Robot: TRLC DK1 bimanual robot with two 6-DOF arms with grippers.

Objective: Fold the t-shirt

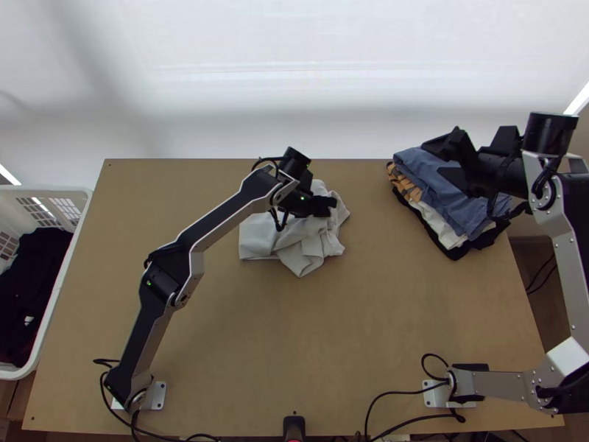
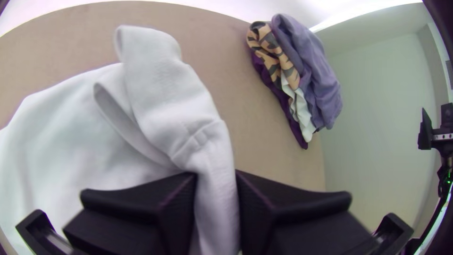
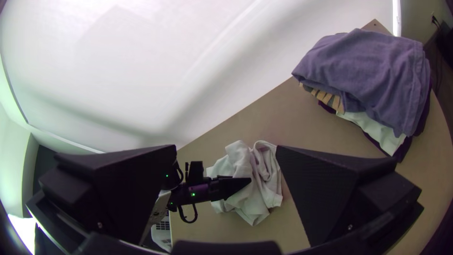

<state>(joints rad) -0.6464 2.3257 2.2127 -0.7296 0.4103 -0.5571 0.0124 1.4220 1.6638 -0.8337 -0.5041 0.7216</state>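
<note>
T-shirt (image 1: 298, 247) lies bunched left of the garment stack (image 1: 420, 173), clamped in the left gripper (image 2: 216, 182); the right gripper (image 3: 226, 147) gapes near the stack. Pinching a 2nd edge before lifting should spread it evenly.

Backdrop (image 1: 294, 59): you see it bright white beyond the table (image 1: 221, 317), with soft grey shadows.
Bright strips (image 1: 578, 99): you get glare to either side of the table.
Left wrist view: you see the table's edge bowed.
</note>
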